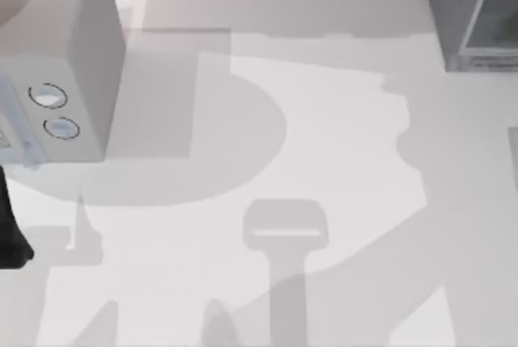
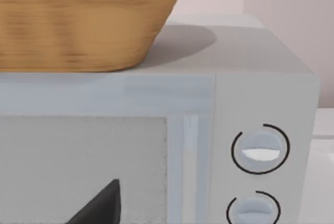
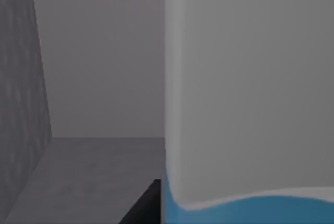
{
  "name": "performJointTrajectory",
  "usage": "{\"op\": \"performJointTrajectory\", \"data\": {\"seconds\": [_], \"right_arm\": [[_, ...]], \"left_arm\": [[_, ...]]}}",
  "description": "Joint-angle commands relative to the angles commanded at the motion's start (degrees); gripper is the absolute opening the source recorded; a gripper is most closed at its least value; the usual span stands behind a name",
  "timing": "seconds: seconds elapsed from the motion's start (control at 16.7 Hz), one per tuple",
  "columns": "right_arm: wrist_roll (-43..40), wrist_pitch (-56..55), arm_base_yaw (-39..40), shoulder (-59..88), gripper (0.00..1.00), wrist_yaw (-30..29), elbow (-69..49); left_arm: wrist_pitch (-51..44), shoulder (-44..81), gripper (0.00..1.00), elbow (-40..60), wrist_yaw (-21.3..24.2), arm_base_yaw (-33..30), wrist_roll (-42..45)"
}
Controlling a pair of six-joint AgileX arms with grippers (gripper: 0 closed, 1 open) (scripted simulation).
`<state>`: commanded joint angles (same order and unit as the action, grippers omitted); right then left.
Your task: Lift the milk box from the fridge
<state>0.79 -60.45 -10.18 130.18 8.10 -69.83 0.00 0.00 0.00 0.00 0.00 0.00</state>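
Milk box [image 3: 250, 98] stood very close before the right wrist camera, its pale face taking up most of that view and a bright blue band curving along its lower part. Beside the box lay the dark grey interior of the fridge [image 1: 469, 7]: a mottled side wall, a plain back wall and a grey floor, so the box sat inside the cabinet. A dark sliver, apparently part of the right gripper [image 3: 148, 205], touched the box's near lower edge; whether its jaws were spread or pinching the box cannot be told. From above, the fridge occupied the table's [image 1: 324, 161] far right corner, its pale glassy panel set in a light frame. The microwave [image 1: 65, 72], a lighter grey box with two round dials, stood at the far left corner. In the left wrist view a woven basket [image 2: 83, 20] rested on the microwave's top, and one dark fingertip [image 2: 102, 205] of the left gripper showed in front of the door; its jaw state cannot be told. A dark part of the left arm [image 1: 12, 226] lay at the table's left edge.
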Motion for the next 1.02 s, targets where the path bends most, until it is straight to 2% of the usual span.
{"op": "performJointTrajectory", "data": {"seconds": [0.24, 0.3, 1.02], "right_arm": [[0.00, 0.00, 0.00, 0.00, 0.02, 0.00, 0.00], [0.00, 0.00, 0.00, 0.00, 0.00, 0.00, 0.00], [0.05, 2.72, -0.16, -2.68, 0.00, 0.03, -0.56]], "left_arm": [[0.00, 0.00, 1.00, 0.00, 0.00, 0.00, 0.00], [0.00, 0.00, 1.00, 0.00, 0.00, 0.00, 0.00], [0.00, 0.00, 1.00, 0.00, 0.00, 0.00, 0.00]]}}
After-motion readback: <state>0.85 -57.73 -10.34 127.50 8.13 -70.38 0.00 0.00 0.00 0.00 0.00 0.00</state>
